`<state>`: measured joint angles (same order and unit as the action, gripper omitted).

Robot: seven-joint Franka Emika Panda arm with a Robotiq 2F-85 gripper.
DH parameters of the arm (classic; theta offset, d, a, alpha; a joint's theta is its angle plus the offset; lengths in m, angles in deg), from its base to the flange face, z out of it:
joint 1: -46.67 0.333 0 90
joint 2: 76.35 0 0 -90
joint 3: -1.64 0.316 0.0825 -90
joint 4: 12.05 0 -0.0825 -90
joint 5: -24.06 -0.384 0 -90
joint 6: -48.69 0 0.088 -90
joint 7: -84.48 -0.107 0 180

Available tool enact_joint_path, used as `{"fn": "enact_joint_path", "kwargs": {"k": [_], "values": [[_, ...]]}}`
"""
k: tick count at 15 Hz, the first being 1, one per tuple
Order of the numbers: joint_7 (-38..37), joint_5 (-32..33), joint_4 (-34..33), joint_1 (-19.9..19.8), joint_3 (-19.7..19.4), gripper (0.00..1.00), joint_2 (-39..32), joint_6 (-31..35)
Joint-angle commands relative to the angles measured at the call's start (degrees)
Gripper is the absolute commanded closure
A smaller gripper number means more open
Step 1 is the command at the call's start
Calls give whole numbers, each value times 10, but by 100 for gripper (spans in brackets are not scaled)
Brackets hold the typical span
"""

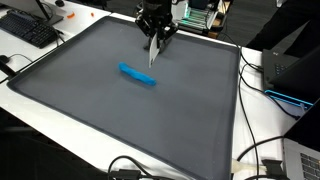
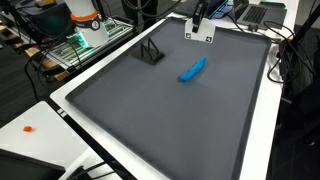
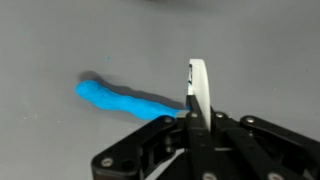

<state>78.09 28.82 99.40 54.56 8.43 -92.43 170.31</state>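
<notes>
One blue strip (image 1: 138, 76) on grey mat (image 1: 200, 115), just beside hand (image 1: 152, 61); fingers closed on a thin white piece.

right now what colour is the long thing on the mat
Bright blue. The thing shows best in the wrist view, lying on the grey mat.

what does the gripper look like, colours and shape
The gripper is black, built of angular jointed links that narrow toward the tip. Its fingertips hold a flat, pale cream piece. Black markings can be made out on it.

Light: even, bright overhead | shadows: soft | wrist view: slightly blurred
</notes>
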Motion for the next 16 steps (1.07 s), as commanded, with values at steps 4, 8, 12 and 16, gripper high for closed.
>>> {"fn": "enact_joint_path", "kwargs": {"k": [4, 8, 12, 16], "values": [[-3, 23, -48, 7, -15, 99, -69, 23], [-10, 18, -74, 9, -21, 99, -100, 26], [-17, 21, -93, 13, -27, 99, -124, 28], [-21, 21, -103, 17, -33, 99, -141, 38]]}}
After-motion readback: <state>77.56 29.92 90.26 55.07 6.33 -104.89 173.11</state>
